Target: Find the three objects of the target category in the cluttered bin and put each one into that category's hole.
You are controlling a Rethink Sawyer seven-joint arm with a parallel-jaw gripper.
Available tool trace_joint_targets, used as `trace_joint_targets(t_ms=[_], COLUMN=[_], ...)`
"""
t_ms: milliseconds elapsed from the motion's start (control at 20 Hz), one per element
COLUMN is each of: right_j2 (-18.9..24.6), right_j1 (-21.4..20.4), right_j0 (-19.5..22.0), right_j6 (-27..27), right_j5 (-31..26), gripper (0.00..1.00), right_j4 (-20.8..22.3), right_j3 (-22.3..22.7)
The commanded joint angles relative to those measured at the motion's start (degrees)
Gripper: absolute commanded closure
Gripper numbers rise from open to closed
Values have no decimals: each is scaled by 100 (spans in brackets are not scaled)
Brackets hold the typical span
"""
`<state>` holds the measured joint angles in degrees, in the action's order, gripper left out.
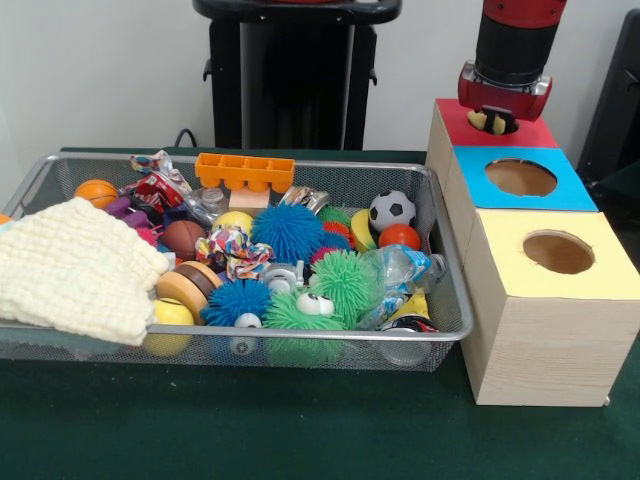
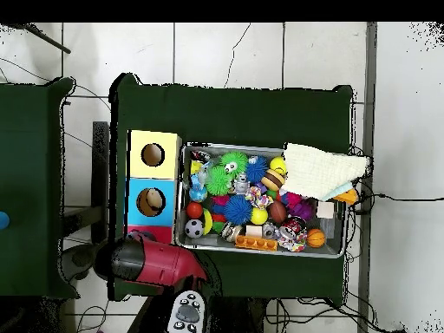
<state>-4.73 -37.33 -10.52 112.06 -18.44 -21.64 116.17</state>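
My gripper [image 1: 492, 122] hangs straight down over the red top [image 1: 535, 133] of the far wooden box, right at its hole. A small tan-yellow fuzzy toy [image 1: 482, 121] shows at the gripper's tip, at the hole's mouth, and the gripper looks shut on it. The silver wire-mesh bin [image 1: 440, 200] lies to the left, full of toys. I cannot pick out any other plush animal in the clutter. In the overhead view the red arm [image 2: 147, 260] covers the gripper and most of the red top beside the bin [image 2: 264, 251].
The blue-topped hole [image 1: 520, 178] and yellow-topped hole [image 1: 558, 252] stand nearer the camera in the same row. A cream cloth [image 1: 75, 265] drapes over the bin's left end. Spiky balls [image 1: 288, 230], a soccer ball [image 1: 392, 210] and an orange tray [image 1: 245, 170] fill the bin.
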Motion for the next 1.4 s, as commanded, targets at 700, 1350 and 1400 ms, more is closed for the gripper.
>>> trace_joint_targets(t_ms=[700, 1350, 1400], right_j2=[68, 89, 95], right_j1=[-181, -143, -140], right_j0=[113, 110, 117], right_j6=[1225, 1185, 1183], right_j5=[-538, -433, -424], gripper=[100, 0, 0], right_j4=[-268, -261, -264], right_j3=[-537, -584, -582])
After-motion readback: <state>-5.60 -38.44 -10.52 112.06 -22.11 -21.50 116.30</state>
